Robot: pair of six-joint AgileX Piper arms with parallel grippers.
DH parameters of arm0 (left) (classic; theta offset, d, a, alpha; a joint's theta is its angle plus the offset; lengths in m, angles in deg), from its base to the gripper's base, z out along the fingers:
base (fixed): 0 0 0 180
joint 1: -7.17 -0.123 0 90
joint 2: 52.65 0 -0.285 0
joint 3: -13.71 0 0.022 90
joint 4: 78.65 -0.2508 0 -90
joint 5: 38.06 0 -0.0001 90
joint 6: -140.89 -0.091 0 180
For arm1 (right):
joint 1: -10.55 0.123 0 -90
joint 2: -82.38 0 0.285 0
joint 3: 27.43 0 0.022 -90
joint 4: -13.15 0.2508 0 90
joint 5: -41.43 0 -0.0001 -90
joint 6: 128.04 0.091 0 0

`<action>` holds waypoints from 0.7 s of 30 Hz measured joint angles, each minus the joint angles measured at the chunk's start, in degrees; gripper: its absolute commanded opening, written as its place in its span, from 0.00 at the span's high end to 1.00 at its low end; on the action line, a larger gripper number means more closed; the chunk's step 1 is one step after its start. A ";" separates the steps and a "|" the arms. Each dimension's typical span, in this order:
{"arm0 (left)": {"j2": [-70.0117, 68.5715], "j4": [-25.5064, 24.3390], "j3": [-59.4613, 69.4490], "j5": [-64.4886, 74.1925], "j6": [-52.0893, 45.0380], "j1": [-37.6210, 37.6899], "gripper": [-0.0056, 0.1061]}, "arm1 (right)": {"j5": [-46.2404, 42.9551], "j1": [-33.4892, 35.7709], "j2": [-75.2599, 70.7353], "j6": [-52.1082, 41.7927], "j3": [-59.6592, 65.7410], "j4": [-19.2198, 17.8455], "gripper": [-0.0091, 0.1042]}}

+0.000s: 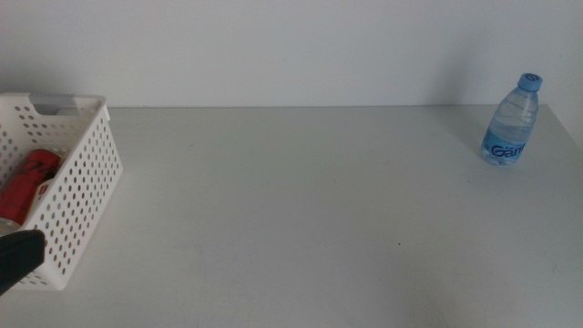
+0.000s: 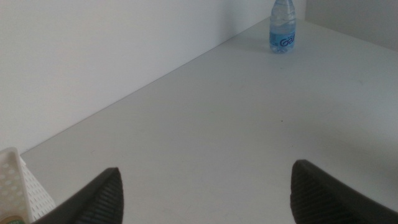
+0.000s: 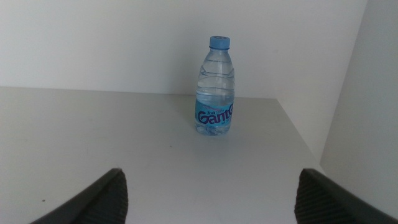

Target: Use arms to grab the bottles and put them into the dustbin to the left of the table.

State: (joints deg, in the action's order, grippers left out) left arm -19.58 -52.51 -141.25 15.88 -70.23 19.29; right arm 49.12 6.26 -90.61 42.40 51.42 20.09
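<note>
A clear water bottle (image 1: 512, 122) with a blue cap and label stands upright at the table's far right, near the back wall; it also shows as the water bottle (image 2: 283, 28) and the water bottle (image 3: 216, 87). The white perforated dustbin (image 1: 86, 182) sits at the left edge with a slim red can (image 1: 27, 182) lying inside. My left gripper (image 2: 205, 196) is open and empty, beside the dustbin corner (image 2: 22, 186); its dark tip (image 1: 18, 255) shows at the left edge in the middle view. My right gripper (image 3: 211, 199) is open, empty, well short of the bottle.
The pale-grey table (image 1: 301, 219) stretches between dustbin and bottle. A white wall (image 1: 273, 46) runs behind the table, and a side wall (image 3: 367, 93) stands close to the right of the bottle.
</note>
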 measured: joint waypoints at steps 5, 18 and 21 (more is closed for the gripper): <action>0.00 0.04 0.00 0.00 0.00 0.00 0.15 | 0.41 0.00 6.72 0.00 -4.12 -2.74 0.26; 0.00 0.11 0.00 0.00 0.00 0.00 0.15 | -14.56 0.00 38.01 0.00 -10.99 -11.91 0.26; 0.00 0.11 0.00 0.00 0.00 0.00 0.15 | -27.70 0.00 45.63 0.00 -10.99 -12.73 0.26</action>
State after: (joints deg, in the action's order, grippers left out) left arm -19.58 -52.40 -141.25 15.88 -70.23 19.29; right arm 21.43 6.26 -44.98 42.40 40.43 7.36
